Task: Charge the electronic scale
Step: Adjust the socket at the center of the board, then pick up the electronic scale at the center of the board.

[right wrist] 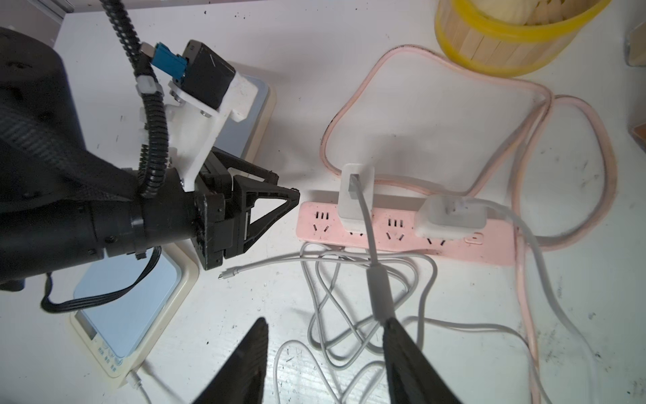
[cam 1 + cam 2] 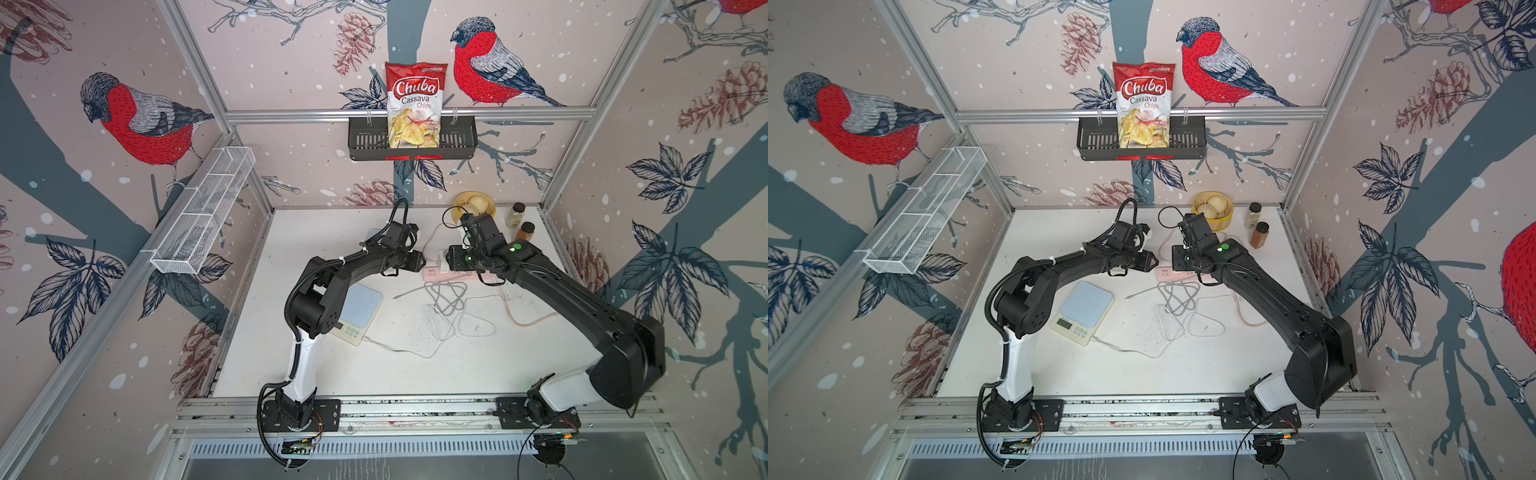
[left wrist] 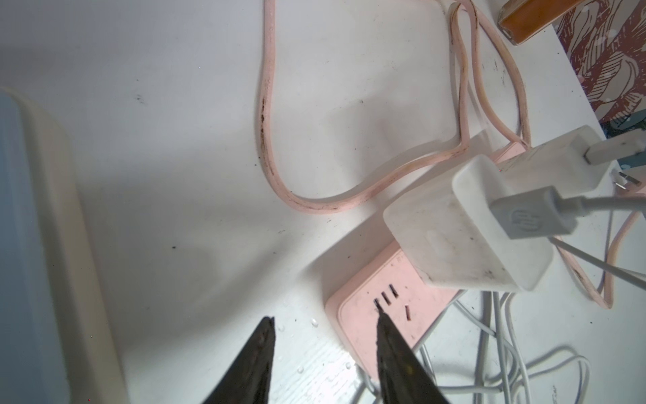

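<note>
scale (image 2: 1092,301): flat blue plate, cream rim | power strip (image 1: 396,229): smooth pink bar, two boxy white chargers (image 1: 451,217) | cables (image 1: 379,290): white, tangled | left gripper (image 3: 324,316), right gripper (image 1: 325,319): spread, empty

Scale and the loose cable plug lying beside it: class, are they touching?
Apart. A top view shows bare white table between the scale and the loose cable plug.

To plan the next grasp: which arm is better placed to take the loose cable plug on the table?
Probably the left. Its open tool hangs by the power strip, nearer the loose plug; the right tool, also open, stands farther, over the tangled cables.
</note>
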### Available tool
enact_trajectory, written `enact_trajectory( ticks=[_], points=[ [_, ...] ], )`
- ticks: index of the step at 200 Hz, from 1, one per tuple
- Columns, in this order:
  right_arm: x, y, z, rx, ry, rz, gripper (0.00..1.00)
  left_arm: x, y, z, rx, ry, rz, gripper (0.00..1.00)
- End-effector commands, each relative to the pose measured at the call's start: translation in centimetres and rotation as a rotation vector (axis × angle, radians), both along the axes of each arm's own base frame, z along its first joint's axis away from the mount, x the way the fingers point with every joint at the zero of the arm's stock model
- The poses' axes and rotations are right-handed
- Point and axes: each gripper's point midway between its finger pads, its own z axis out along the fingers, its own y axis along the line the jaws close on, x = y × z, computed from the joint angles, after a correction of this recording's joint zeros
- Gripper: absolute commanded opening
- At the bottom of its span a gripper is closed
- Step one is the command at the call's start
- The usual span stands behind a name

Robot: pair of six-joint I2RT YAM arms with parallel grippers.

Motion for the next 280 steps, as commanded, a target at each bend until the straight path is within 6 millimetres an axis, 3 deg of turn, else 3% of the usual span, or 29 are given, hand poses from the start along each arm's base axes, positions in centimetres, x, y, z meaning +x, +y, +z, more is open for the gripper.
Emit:
enact_trajectory(
  ticks=[1, 36, 109, 131, 151, 186, 208, 224, 242, 280],
  points=[
    [0.6, 1.5, -0.7, -0.032, 0.001, 0.001, 0.54, 0.7, -0.5, -0.6, -0.010, 0.006, -0.004, 0.42],
    [0.9, 3.3, -2.2, -0.083, 0.029, 0.026, 0.54, 1.8, -1.9, -2.2, -0.049, 0.044, 0.015, 0.41],
    [1.2, 3.1, -2.1, -0.035, 0.003, 0.019, 0.55, 6.9, -5.9, -4.2, -0.139, 0.045, 0.020, 0.40],
    [0.7, 2.8, -2.7, -0.040, 0.002, 0.028, 0.54, 8.5, -6.8, -2.9, -0.182, 0.019, 0.025, 0.40],
    [0.0, 2.9, -3.4, -0.054, -0.007, 0.072, 0.52, 9.0, -6.2, 0.0, -0.199, -0.024, 0.031, 0.42],
    [-1.9, 6.4, -4.9, -0.111, -0.060, 0.295, 0.49, 7.5, -1.5, 5.6, -0.193, -0.114, 0.056, 0.45],
    [-1.6, 8.5, -5.8, -0.146, -0.099, 0.357, 0.50, 6.2, 3.7, 6.7, -0.127, -0.128, 0.124, 0.48],
    [0.9, 9.1, -6.2, -0.103, -0.075, 0.240, 0.55, 6.0, 8.3, 6.3, -0.047, -0.116, 0.204, 0.52],
    [3.1, 11.0, -7.3, 0.003, 0.011, 0.149, 0.56, 5.9, 12.9, 4.5, 0.020, -0.063, 0.269, 0.58],
    [6.4, 15.7, -10.6, 0.124, 0.107, 0.061, 0.56, 6.9, 18.5, 1.6, -0.025, 0.035, 0.343, 0.61]
  ],
)
